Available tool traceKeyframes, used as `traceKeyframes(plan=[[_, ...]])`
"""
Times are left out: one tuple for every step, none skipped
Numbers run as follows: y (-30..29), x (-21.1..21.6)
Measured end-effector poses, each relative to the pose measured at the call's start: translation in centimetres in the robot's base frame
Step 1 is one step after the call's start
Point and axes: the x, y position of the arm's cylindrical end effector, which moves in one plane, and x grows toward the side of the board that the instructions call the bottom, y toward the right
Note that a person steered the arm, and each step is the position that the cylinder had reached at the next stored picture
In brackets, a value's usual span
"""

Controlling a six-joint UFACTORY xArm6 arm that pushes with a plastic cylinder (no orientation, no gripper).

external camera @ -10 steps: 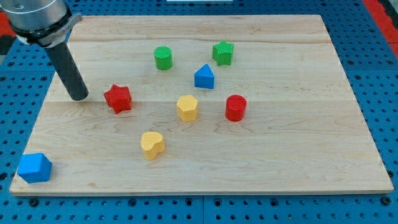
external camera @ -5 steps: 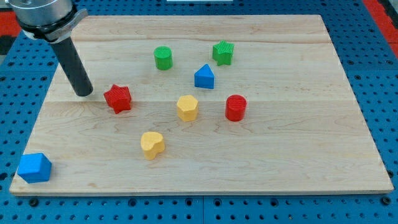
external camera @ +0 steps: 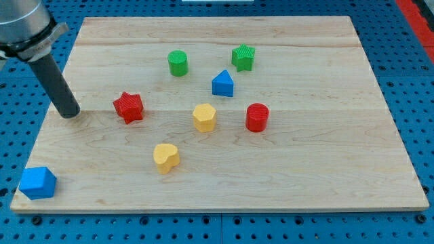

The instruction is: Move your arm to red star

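The red star (external camera: 128, 107) lies on the wooden board (external camera: 305, 169), left of the middle. My tip (external camera: 69, 114) rests on the board to the view's left of the red star, a clear gap away and at about the same height in the view. The dark rod rises from the tip toward the view's top left.
A green cylinder (external camera: 178, 62), a green star (external camera: 243, 57) and a blue triangle (external camera: 222, 83) lie toward the view's top. A yellow hexagon (external camera: 204, 117), a red cylinder (external camera: 257, 117) and a yellow heart (external camera: 165, 157) sit mid-board. A blue block (external camera: 37, 182) sits at the bottom left corner.
My tip first crept right toward the red star, then slid back left, so the gap to the star is wider now. No block has moved.
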Motion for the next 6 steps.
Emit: traceKeyframes(plan=[[1.7, 2.2], [4.0, 3.3], [5.4, 3.1], [7.1, 2.4], [8.6, 1.0], [8.7, -1.6]])
